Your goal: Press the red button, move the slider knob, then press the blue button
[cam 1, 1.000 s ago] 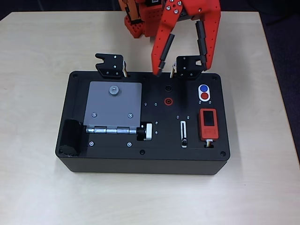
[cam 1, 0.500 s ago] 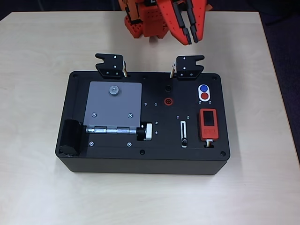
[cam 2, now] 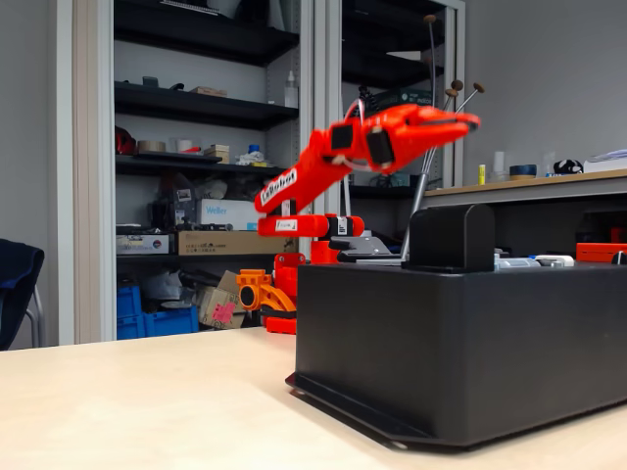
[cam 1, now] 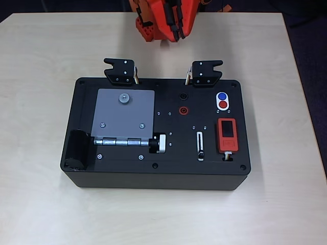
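Retreating since a second ago, the pincer is hovering closed and empty, well behind and above the red button, slider knob and blue button; whether any pressing is done is unclear.

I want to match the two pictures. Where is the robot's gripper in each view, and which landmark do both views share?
Overhead view: the gripper is at the top edge, centre, above the table behind the black box, its fingers together.
Fixed view: the gripper is in the upper middle, raised high above the box, pointing right.
Shared landmark: the black box, centre in the overhead view and lower right in the fixed view.
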Controlling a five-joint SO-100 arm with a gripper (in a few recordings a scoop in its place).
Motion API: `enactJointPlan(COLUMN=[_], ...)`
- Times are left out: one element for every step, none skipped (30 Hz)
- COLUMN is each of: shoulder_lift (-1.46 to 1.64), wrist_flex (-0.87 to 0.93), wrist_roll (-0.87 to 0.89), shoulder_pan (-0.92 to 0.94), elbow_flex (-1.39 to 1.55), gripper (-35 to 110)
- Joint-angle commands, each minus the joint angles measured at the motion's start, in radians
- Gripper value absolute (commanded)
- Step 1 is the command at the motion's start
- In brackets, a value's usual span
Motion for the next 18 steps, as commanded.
enactJointPlan(shoulder_lift=[0.075, 0.077, 0.078, 0.08, 0.078, 0.077, 0.077, 0.075, 0.074, 0.074, 0.074, 0.074, 0.074, 0.074, 0.074, 0.074, 0.074, 0.074], wrist_flex=[-0.067, -0.1, -0.12, -0.153, -0.199, -0.255, -0.314, -0.356, -0.385, -0.414, -0.445, -0.479, -0.514, -0.555, -0.6, -0.652, -0.689, -0.727], wrist_roll=[0.054, 0.051, 0.058, 0.058, 0.06, 0.074, 0.095, 0.109, 0.132, 0.153, 0.175, 0.199, 0.233, 0.252, 0.276, 0.301, 0.322, 0.339], shoulder_pan=[-0.011, -0.008, -0.003, 0.006, 0.012, 0.02, 0.026, 0.029, 0.031, 0.031, 0.031, 0.028, 0.02, 0.018, 0.015, 0.011, 0.011, 0.011], elbow_flex=[0.083, 0.092, 0.095, 0.103, 0.12, 0.14, 0.164, 0.183, 0.192, 0.198, 0.202, 0.207, 0.212, 0.216, 0.225, 0.236, 0.239, 0.241], gripper=[0, 0, 0, 0, 0, 0, 0, 0, 0, 0, 0, 0, 0, 0, 0, 0, 0, 0])
